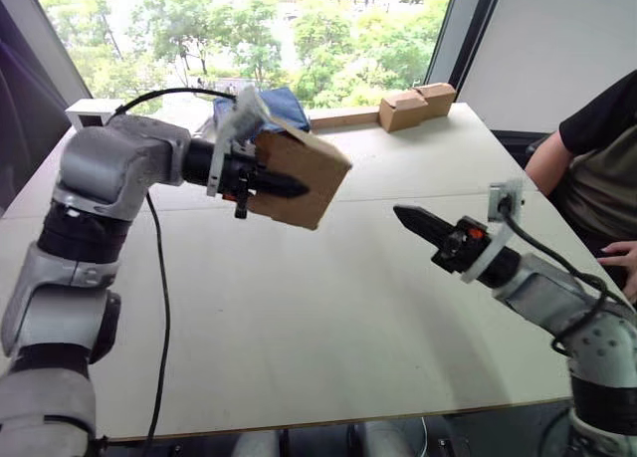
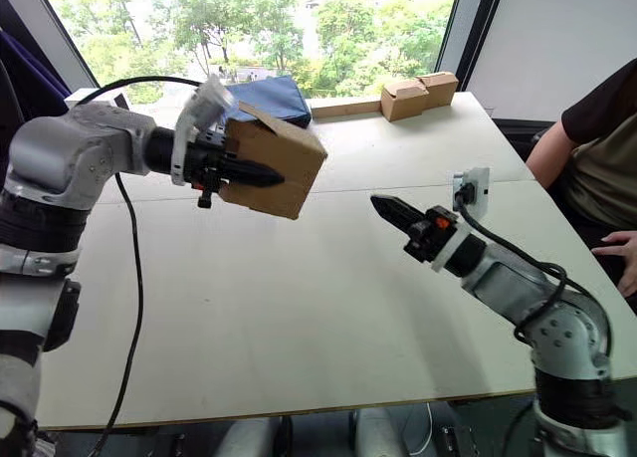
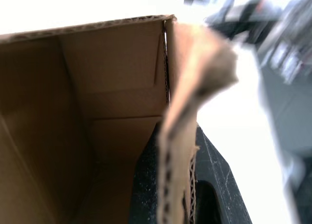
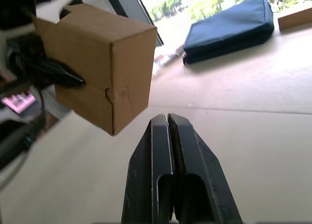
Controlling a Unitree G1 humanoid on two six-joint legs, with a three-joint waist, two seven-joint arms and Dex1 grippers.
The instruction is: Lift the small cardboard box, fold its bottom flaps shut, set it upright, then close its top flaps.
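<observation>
Nearest the head camera: left gripper [image 1: 261,182], raised above the table [image 1: 328,308], clamped on one wall of the small cardboard box [image 1: 299,178]. One finger [image 3: 146,185] inside the box, the other against the outer face, wall pinched between them. Box held well clear of the tabletop, tilted, open end toward the left wrist, closed end toward the right arm.

Right gripper [image 2: 393,213] level with the box, pointing at it, apart from it, fingers pressed together, holding nothing.

Bottom flaps [image 4: 105,94] on the end facing the right gripper, apparently folded in and meeting at a notched seam. Judged as shut or nearly shut; flatness of the seam not certain from these views.

Top flaps [image 1: 284,125] at the grasped end not yet closed; box interior visible from the left wrist.

Progress, as judged: lift done, bottom closure done or close to it. Remaining: setting upright on the table, then folding of the top flaps.

Also on the table, at the far edge: blue pouch [image 2: 267,97] and pair of joined brown boxes [image 1: 416,105]. Person seated at the right side.
</observation>
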